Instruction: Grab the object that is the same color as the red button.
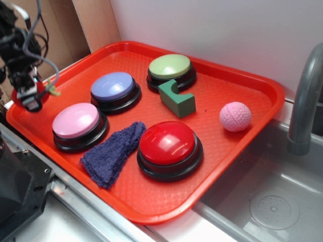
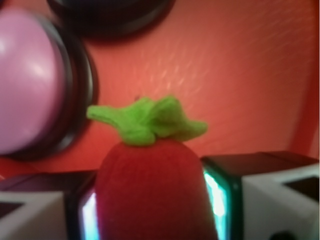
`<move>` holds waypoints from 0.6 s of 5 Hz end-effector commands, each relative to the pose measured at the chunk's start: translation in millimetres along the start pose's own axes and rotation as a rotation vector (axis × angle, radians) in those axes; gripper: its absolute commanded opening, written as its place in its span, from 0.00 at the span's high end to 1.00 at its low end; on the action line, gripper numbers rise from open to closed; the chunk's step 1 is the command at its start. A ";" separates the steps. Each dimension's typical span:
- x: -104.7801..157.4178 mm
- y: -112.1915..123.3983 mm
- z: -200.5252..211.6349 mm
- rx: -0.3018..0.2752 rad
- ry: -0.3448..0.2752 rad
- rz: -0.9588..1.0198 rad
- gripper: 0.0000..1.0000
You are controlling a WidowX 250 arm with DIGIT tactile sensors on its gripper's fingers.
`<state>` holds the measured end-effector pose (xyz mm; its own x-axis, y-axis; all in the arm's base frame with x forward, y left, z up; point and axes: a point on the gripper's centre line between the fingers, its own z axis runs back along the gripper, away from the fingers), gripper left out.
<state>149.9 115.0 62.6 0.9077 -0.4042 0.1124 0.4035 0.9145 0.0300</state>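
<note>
The red plush object [image 2: 150, 190] with a green stem [image 2: 147, 120] fills the lower middle of the wrist view, squeezed between my two fingers. In the exterior view my gripper [image 1: 31, 96] hangs above the tray's far left corner, shut on that red object [image 1: 20, 95], its green stem sticking out to the right. The red button [image 1: 169, 143], a glossy dome on a black base, sits near the tray's front middle, well to the right of my gripper.
On the orange tray [image 1: 252, 85] stand a pink button [image 1: 76, 122], a blue button [image 1: 113, 86] and a green button [image 1: 170, 67]. A green block [image 1: 177, 100], a pink textured ball [image 1: 235, 116] and a blue cloth [image 1: 113, 151] lie there too. A sink [image 1: 272, 196] and faucet [image 1: 305, 96] are at right.
</note>
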 end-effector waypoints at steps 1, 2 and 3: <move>67.8 -26.7 61.3 0.058 0.057 0.171 1.00; 99.9 -45.8 68.2 0.014 0.038 0.268 1.00; 118.8 -58.1 75.8 -0.001 0.021 0.325 1.00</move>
<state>208.7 12.1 137.0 0.9948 -0.0853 0.0563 0.0865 0.9960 -0.0201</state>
